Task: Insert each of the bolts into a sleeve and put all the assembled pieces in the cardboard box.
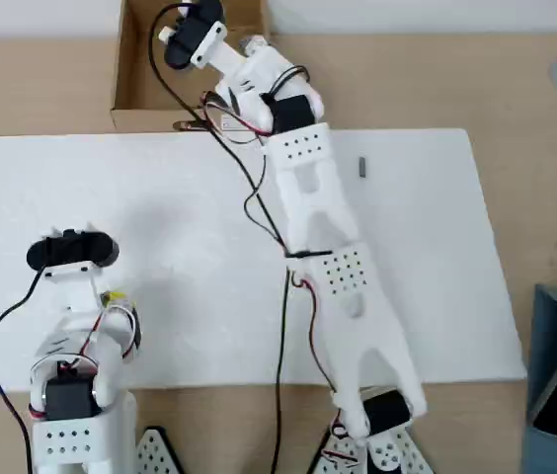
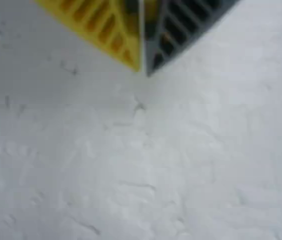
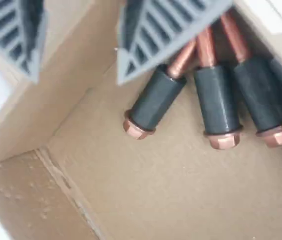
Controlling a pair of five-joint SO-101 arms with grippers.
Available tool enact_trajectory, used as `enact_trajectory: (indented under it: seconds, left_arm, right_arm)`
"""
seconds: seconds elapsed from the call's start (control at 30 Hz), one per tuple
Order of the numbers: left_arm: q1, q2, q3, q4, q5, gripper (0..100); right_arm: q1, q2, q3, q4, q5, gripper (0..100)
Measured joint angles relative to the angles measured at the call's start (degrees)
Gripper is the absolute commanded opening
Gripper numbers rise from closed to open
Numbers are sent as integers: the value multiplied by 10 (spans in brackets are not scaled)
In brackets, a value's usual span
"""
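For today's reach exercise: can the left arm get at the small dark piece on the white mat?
Probably not: the right arm lies stretched between the left arm and the dark piece.

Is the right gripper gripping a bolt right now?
No: the right gripper is open above the cardboard box, with the sleeved bolts lying loose on its floor.

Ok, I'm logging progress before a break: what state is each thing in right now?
right hand: open, empty, over the cardboard box.
left hand: shut, empty, close above the white mat.
assembled pieces: at least three, bolts in sleeves, lying in the box.
small dark part: lying loose on the mat, too small to identify.
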Motion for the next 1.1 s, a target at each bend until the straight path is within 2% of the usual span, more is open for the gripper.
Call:
enact_trajectory:
  seconds: [0.17,0.53,0.87,0.97,1.1]
  left_arm:
    - [0,0,0,0,0,2]
    - [0,0,0,0,0,2]
    - [0,0,0,0,0,2]
    - [0,0,0,0,0,2]
    - [0,0,0,0,0,2]
  right_arm:
    - [2,-9,-9,57,-3,9]
    - [19,-129,-9,205,-61,9]
    - [55,-258,-9,418,-97,9]
    - [76,-299,-9,426,-131,9]
    - [101,-357,-8,426,-140,9]
